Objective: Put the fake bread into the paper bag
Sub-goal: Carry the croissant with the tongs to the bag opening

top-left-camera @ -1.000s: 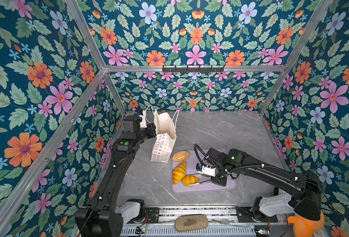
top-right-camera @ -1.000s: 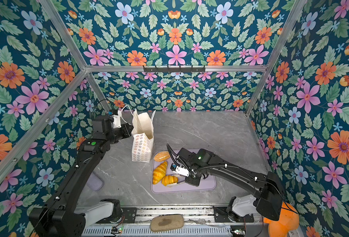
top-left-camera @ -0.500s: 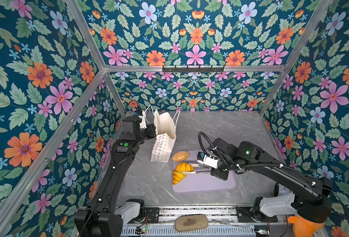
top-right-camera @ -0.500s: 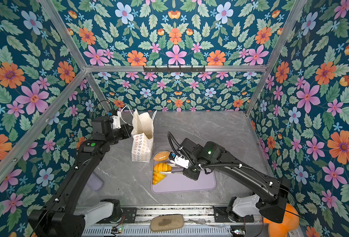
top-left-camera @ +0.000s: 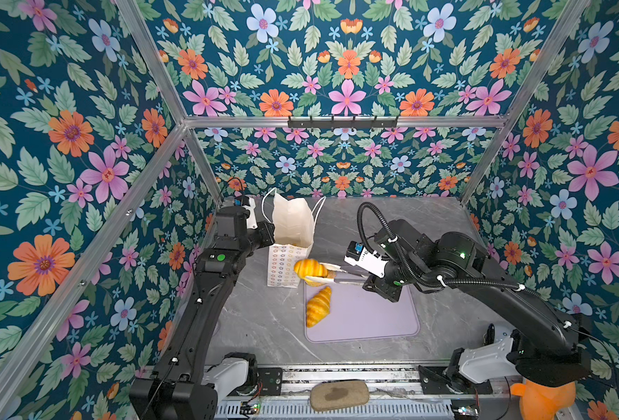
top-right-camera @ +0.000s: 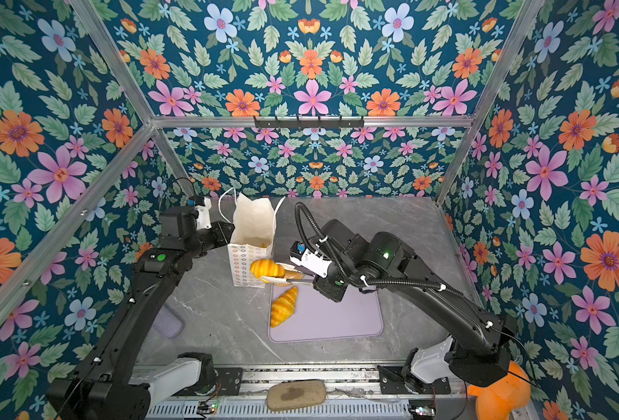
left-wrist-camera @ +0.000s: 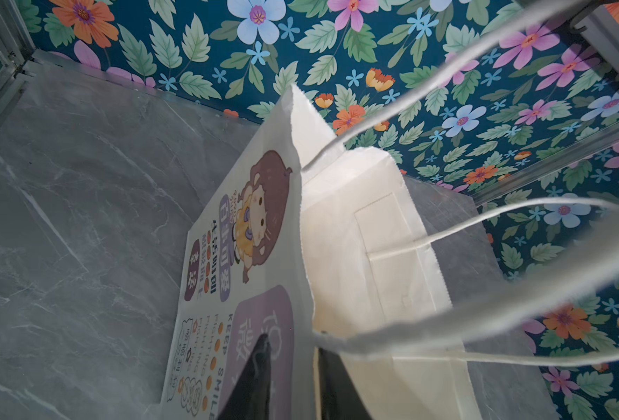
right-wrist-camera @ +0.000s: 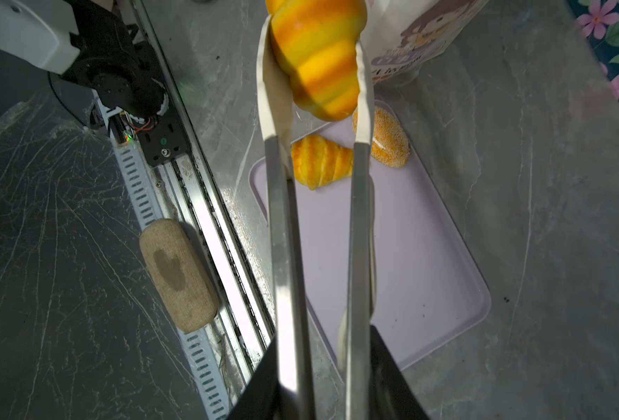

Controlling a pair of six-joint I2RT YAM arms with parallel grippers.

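The paper bag (top-left-camera: 293, 225) (top-right-camera: 255, 222) stands upright with its mouth open at the back left. My left gripper (top-left-camera: 269, 232) (left-wrist-camera: 293, 349) straddles the bag's (left-wrist-camera: 355, 254) side wall at the rim, one finger outside and one inside, slightly open. My right gripper (top-left-camera: 368, 280) (right-wrist-camera: 322, 363) is shut on metal tongs (right-wrist-camera: 282, 236). The tongs pinch a croissant (top-left-camera: 309, 268) (top-right-camera: 267, 268) (right-wrist-camera: 318, 65) in the air, just in front of the bag's printed face. A second croissant (top-left-camera: 318, 305) (right-wrist-camera: 320, 165) and a speckled bun (right-wrist-camera: 388, 142) lie on the purple mat (top-left-camera: 373, 320).
A flat grey-tan pad (top-left-camera: 338, 396) with a dark smudge rests on the front rail. An orange plush shape (top-left-camera: 540, 400) sits at the front right corner. Flowered walls close in the grey table. The bag's cord handles (left-wrist-camera: 482, 218) hang loose near my left wrist.
My right arm has lifted the croissant off the mat with the tongs and carried it back and left toward the bag. The left fingers have parted a little at the bag's wall.
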